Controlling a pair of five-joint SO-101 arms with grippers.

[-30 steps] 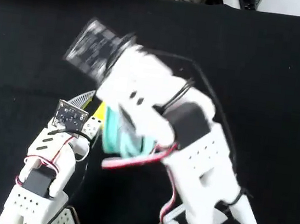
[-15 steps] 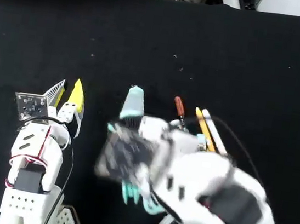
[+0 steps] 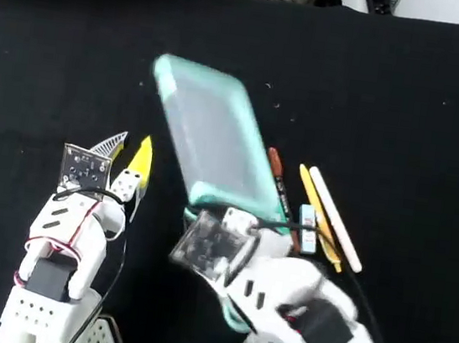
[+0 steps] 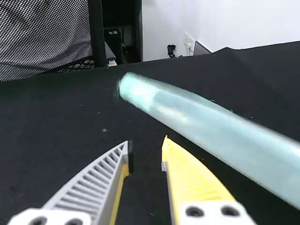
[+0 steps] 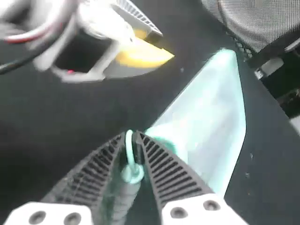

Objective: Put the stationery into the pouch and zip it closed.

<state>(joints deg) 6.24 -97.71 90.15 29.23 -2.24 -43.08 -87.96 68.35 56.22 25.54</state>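
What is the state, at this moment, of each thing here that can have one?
pouch: held at one end by the right gripper; whether the zip is open cannot be told.
right gripper: shut on the pouch.
left gripper: open, empty.
stationery: lying on the table, outside the pouch.

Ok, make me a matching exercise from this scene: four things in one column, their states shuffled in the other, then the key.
1. pouch
2. left tool
3. right tool
4. stationery

A. open, holding nothing
B. lying on the black table
C. teal, held by one end
D. shut on the pouch

Pairs: 1-C, 2-A, 3-D, 4-B
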